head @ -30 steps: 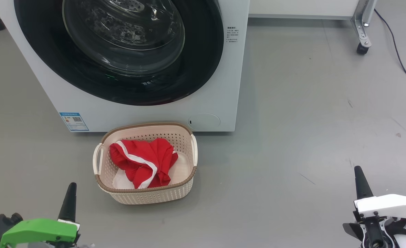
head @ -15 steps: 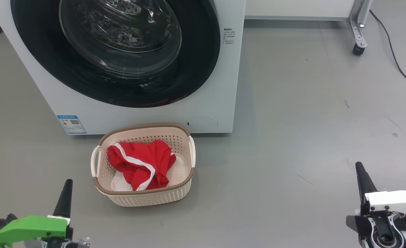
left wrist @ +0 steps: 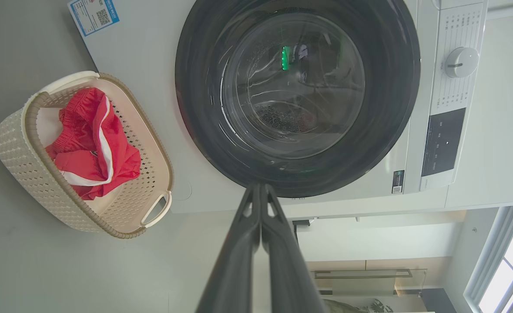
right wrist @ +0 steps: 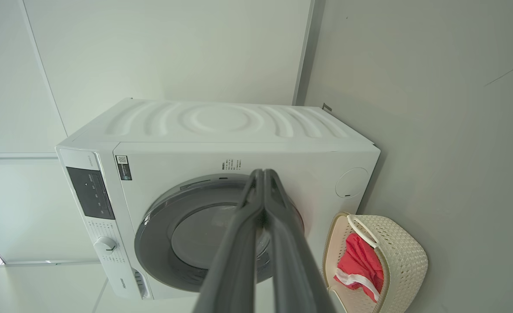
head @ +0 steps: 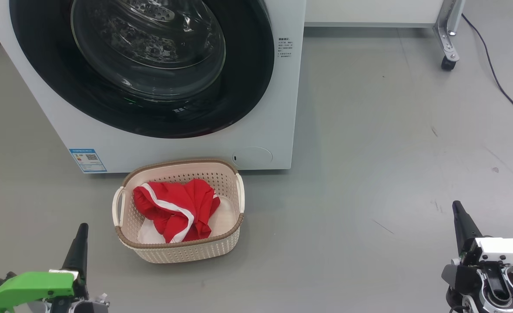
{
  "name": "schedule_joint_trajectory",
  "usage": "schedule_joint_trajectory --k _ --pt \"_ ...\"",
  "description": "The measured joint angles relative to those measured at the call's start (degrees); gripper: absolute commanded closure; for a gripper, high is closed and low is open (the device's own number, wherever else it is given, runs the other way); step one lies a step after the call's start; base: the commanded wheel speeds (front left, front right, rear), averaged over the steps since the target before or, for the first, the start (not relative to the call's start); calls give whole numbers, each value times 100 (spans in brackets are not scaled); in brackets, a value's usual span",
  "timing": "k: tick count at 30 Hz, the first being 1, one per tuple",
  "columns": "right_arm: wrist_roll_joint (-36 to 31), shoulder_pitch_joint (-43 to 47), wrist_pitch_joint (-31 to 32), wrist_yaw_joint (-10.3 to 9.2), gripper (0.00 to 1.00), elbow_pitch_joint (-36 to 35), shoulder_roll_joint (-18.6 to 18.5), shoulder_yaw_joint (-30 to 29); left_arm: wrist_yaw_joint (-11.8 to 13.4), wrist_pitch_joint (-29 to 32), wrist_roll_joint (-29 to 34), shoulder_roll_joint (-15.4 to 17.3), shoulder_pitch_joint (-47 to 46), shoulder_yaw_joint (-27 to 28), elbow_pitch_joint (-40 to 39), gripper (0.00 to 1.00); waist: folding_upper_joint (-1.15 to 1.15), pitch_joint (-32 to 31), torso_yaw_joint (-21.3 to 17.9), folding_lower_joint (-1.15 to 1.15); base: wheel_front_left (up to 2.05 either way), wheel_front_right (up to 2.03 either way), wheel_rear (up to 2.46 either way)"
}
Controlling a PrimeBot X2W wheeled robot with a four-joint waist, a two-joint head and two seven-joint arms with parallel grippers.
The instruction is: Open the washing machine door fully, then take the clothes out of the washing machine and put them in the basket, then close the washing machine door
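With the washing machine door (head: 152, 65) seen closed and the clothes (head: 173, 208) laid in the basket (head: 186, 250), full closure should be verified. The left pincer (head: 81, 232) and right pincer (head: 457, 208) are pressed together, empty.

Looks like a lab or test room w/ a laundry setup. A washing machine (head: 282, 130) stands free on a bare grey floor (head: 369, 182), w/ plain white wall panels (right wrist: 173, 52) behind. Nearby are a metal frame leg (head: 447, 39) on a caster and a loose black cable (head: 494, 81) across the floor. There's a window (left wrist: 508, 269) to one side.
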Motion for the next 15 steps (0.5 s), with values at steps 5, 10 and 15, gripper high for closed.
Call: schedule_joint_trajectory --k 5,10,15 --pt "48 -4 0 38 100 36 -3 -9 0 0 -102 -19 -2 7 1 100 0 0 -1 0 0 0 0" --pt "49 -12 1 40 100 55 -3 -10 0 0 -102 -20 -4 12 1 100 0 -1 -1 0 0 0 0" --pt "49 -30 19 40 100 76 -3 -13 0 0 -102 -21 -6 16 1 100 0 -1 -1 0 0 0 0"
